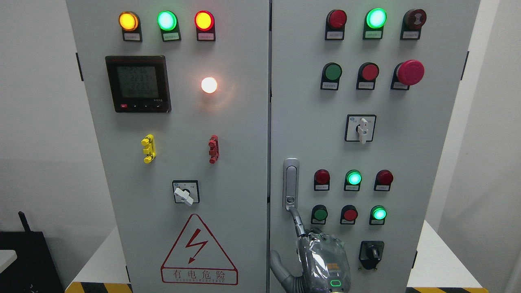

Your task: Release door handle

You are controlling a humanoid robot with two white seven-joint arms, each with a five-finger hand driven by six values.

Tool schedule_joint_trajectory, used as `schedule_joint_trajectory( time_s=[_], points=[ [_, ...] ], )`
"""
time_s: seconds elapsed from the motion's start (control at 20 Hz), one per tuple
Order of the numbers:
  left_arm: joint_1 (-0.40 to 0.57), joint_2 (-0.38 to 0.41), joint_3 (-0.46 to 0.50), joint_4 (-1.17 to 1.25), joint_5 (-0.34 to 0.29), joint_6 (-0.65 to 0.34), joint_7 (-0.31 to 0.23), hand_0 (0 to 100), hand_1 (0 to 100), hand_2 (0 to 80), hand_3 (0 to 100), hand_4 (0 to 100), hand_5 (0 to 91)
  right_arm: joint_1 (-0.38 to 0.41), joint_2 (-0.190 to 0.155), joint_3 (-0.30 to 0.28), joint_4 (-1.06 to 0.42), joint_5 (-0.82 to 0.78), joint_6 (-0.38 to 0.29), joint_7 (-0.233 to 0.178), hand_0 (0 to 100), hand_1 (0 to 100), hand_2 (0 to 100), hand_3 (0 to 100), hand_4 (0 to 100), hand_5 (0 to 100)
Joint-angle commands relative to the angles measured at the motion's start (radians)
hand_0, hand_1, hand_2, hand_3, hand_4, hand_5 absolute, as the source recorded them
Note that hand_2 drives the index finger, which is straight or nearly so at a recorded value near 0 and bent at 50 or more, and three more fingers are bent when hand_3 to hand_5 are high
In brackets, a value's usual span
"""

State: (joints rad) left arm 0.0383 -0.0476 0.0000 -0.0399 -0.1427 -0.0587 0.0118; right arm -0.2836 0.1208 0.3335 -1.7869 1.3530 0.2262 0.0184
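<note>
A grey two-door electrical cabinet (228,162) with lit indicator lamps is seen against a white wall, and the silver door handle (290,184) on the right door's inner edge is touched at its lower end by one extended finger of a hand (321,256), nothing grasped.

The hand's (321,260) wrist is cut off below; button labels (333,86) are unreadable.
</note>
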Motion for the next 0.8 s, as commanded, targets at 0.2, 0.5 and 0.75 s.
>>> schedule_joint_trajectory(
  time_s=[0.2, 0.5, 0.75],
  points=[
    [0.0, 0.0, -0.025, 0.0, 0.0, -0.004, 0.001, 12, 39, 0.0, 0, 0, 0.0, 0.0, -0.001, 0.001, 0.001, 0.0, 0.001, 0.003, 37, 28, 0, 74, 64, 71],
    [0.0, 0.0, -0.025, 0.0, 0.0, -0.004, 0.001, 12, 39, 0.0, 0, 0, 0.0, 0.0, -0.001, 0.001, 0.0, 0.001, 0.001, 0.021, 36, 28, 0, 75, 65, 71],
    [0.0, 0.0, -0.025, 0.0, 0.0, -0.003, 0.001, 12, 39, 0.0, 0, 0, 0.0, 0.0, -0.001, 0.001, 0.0, 0.0, 0.001, 0.023, 36, 28, 0, 75, 65, 72]
  ],
)
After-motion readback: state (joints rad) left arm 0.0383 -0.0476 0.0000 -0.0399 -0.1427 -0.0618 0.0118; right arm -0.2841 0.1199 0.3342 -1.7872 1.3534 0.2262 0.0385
